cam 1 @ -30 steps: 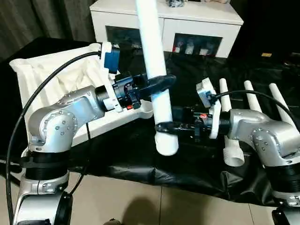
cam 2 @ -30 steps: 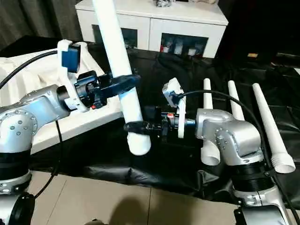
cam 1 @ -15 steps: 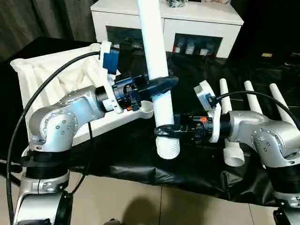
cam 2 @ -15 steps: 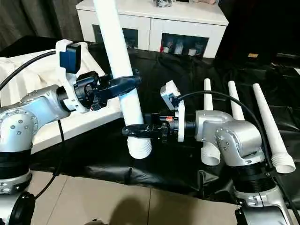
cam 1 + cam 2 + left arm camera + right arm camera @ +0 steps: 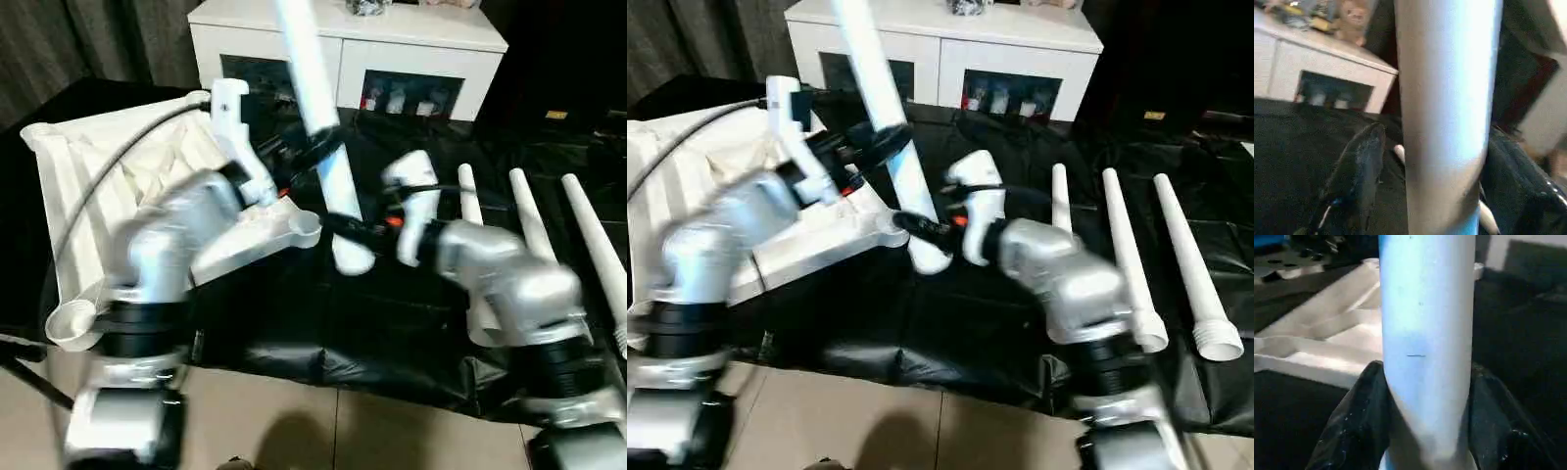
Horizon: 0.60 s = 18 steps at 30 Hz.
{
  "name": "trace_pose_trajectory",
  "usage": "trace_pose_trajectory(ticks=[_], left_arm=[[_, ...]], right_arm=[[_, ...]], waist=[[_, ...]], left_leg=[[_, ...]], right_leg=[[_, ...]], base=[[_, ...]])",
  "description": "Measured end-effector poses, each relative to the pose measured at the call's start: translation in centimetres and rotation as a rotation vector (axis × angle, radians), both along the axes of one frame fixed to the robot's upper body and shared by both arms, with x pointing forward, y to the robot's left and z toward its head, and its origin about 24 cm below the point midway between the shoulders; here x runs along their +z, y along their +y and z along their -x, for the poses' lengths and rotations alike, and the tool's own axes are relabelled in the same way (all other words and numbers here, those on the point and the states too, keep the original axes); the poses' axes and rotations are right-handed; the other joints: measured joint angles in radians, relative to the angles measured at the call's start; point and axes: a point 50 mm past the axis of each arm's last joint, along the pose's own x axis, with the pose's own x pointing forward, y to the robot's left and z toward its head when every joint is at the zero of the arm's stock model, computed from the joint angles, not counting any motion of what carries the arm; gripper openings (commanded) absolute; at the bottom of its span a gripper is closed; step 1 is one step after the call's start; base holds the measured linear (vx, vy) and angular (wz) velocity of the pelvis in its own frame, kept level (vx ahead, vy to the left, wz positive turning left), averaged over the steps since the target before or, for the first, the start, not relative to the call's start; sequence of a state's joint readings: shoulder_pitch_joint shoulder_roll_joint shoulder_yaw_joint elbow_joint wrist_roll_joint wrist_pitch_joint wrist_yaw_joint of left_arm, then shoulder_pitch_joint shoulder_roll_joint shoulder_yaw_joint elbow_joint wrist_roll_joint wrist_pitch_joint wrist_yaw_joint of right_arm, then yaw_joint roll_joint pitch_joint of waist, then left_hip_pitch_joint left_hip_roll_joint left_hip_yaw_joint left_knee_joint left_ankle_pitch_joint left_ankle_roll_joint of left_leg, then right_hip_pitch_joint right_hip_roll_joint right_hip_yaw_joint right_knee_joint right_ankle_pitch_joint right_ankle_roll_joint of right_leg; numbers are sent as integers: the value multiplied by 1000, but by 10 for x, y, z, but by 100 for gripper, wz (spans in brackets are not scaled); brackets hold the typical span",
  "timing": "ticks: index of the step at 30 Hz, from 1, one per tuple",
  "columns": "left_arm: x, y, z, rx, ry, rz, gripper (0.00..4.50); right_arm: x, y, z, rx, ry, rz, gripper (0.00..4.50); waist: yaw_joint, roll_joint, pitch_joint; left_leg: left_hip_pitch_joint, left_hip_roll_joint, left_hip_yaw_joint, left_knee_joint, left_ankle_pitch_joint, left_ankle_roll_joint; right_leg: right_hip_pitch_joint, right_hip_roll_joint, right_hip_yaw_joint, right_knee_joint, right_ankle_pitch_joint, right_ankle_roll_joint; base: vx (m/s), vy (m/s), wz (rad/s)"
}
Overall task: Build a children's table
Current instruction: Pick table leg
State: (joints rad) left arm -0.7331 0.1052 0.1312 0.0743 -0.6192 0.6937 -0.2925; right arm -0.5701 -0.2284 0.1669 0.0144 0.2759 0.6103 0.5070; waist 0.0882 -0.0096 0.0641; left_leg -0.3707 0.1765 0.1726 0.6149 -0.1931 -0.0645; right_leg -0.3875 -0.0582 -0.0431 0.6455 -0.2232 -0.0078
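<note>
A humanoid robot holds one long white table leg (image 5: 318,108) nearly upright between its two arms, above a black-covered work surface (image 5: 392,323). The left gripper (image 5: 312,149) is opening around the leg partway up; in the left wrist view a black finger (image 5: 1359,171) stands apart from one side of the tube, the jaws spread wider than the tube. The right gripper (image 5: 921,227) holds the leg close to its wide lower end; the right wrist view shows both black fingers (image 5: 1359,416) pressed to either side of the tube.

The white ribbed tabletop (image 5: 108,186) lies underside-up on the robot's left, tilted. Its nearest round corner socket (image 5: 304,227) sits just beside the leg's lower end (image 5: 351,257), which hangs slightly to the right of the socket, not yet in it. Three more legs (image 5: 1129,257) lie side by side on the black cover to the right. A white cabinet with glass doors (image 5: 372,59) stands behind.

The likely step is seating the leg in that socket. The risks look like these: the leg leans, so its end could meet the socket rim at an angle and jam or skid off. The tabletop rests loose and tilted, so a sideways push could shove it away. With two grippers around one smooth, tapered tube, uneven motion between the arms could make it slip or twist. Both arms appear blurred, which suggests fast movement, making an overshoot past the socket more likely.
</note>
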Motion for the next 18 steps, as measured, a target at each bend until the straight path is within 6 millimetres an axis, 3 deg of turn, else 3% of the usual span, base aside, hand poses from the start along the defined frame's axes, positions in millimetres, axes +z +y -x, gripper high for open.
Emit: trace_pose_trajectory(ticks=[7, 18], left_arm=[[3, -6, -5, 62, 37, 60, 331], [6, -3, -10, 158, 52, 50, 250]], right_arm=[[-4, 15, -5, -147, -90, 35, 188], [-5, 25, -7, -217, -121, 32, 188]], waist=[[-1, 0, 0], [-1, 0, 0]], left_leg=[[0, 0, 0, 0, 0, 0], [-1, 0, 0, 0, 0, 0]], right_leg=[[0, 0, 0, 0, 0, 0], [-1, 0, 0, 0, 1, 1]], base=[[0, 0, 0], [0, 0, 0]])
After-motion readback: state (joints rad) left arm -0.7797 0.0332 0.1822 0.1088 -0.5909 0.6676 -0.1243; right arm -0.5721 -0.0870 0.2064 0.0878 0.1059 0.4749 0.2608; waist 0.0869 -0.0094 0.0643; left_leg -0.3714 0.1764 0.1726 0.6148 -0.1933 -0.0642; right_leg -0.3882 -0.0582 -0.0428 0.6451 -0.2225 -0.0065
